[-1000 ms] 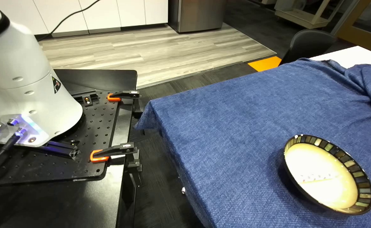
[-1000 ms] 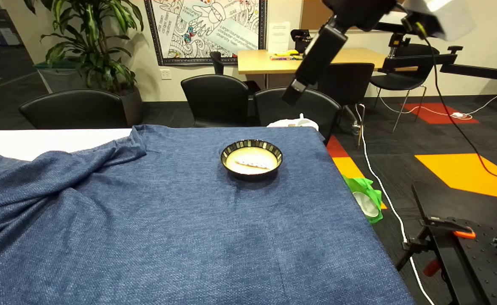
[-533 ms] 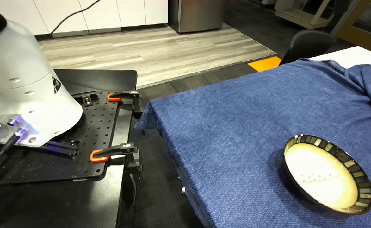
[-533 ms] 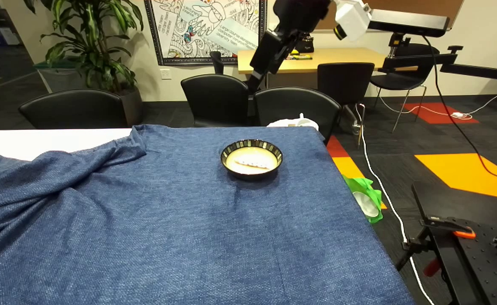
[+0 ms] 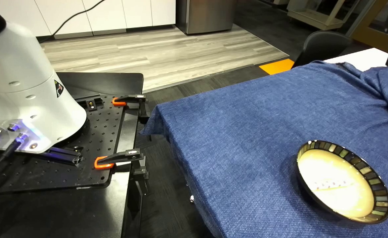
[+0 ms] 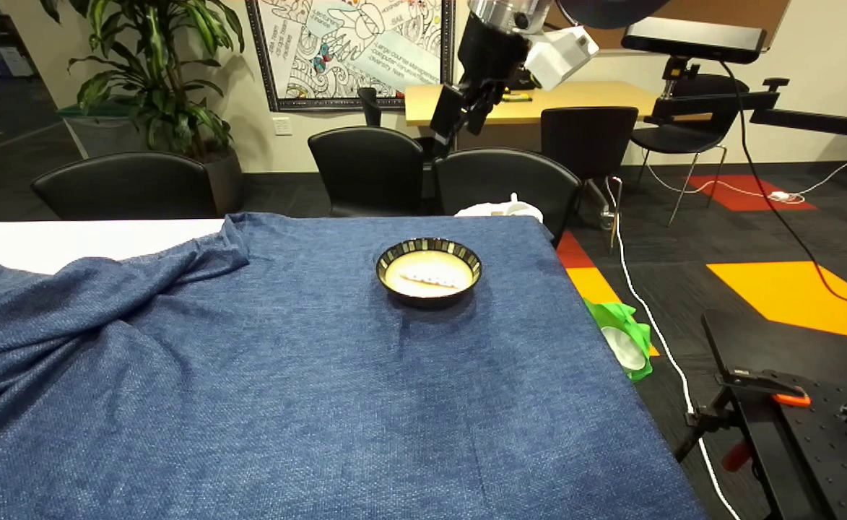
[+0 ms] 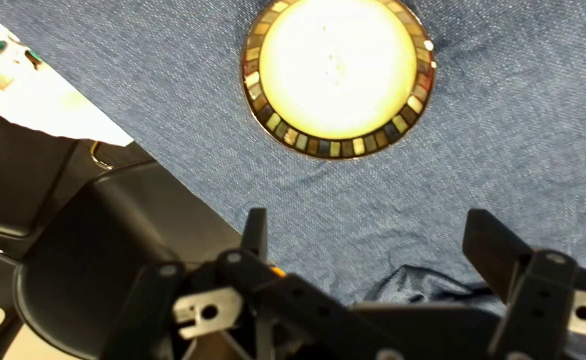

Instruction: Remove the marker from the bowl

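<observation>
The marker is a short pale stick with small dark specks, lying in the bowl. It shows in both exterior views (image 5: 332,184) (image 6: 429,279) and only as faint specks in the glare in the wrist view (image 7: 331,60). The round bowl, cream inside with a dark, yellowish-dashed rim, stands on the blue cloth in both exterior views (image 5: 366,171) (image 6: 430,245) and at the top of the wrist view (image 7: 341,149). My gripper (image 7: 366,215) is open and empty, its fingers wide apart. In an exterior view the gripper (image 6: 458,130) hangs high above the bowl, clear of it.
The blue cloth (image 6: 307,404) covers the table, with bunched folds (image 6: 91,318) at one end. Black chairs (image 6: 506,177) and a white object (image 6: 502,209) stand beyond the table edge. A camera on a stand (image 6: 694,37) is near the arm.
In an exterior view the gripper has swung left and turned, so two separate fingers now show. Part of it has entered at the right edge elsewhere. Bowl and marker have not moved.
</observation>
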`<state>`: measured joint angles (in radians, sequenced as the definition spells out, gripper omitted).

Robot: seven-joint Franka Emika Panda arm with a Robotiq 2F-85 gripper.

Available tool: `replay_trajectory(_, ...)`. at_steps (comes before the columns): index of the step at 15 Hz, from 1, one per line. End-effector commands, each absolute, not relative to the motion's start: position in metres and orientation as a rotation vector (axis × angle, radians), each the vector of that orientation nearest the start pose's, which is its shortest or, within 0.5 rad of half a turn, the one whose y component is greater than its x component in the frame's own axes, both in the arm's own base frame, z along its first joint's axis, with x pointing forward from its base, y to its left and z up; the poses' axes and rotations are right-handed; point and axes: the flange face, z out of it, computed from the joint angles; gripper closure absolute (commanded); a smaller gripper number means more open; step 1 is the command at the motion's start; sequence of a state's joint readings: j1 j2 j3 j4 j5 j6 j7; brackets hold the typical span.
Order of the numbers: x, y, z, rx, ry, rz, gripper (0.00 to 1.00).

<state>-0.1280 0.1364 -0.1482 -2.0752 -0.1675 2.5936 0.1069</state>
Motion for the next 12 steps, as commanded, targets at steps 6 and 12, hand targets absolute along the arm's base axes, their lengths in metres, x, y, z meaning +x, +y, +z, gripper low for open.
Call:
replay_trajectory(6,0.58,-0.22,0.352,-3.238,0.401,-0.218,0.0)
replay_trajectory(12,0.57,-0.225,0.335,-3.224,0.341,-0.173,0.0)
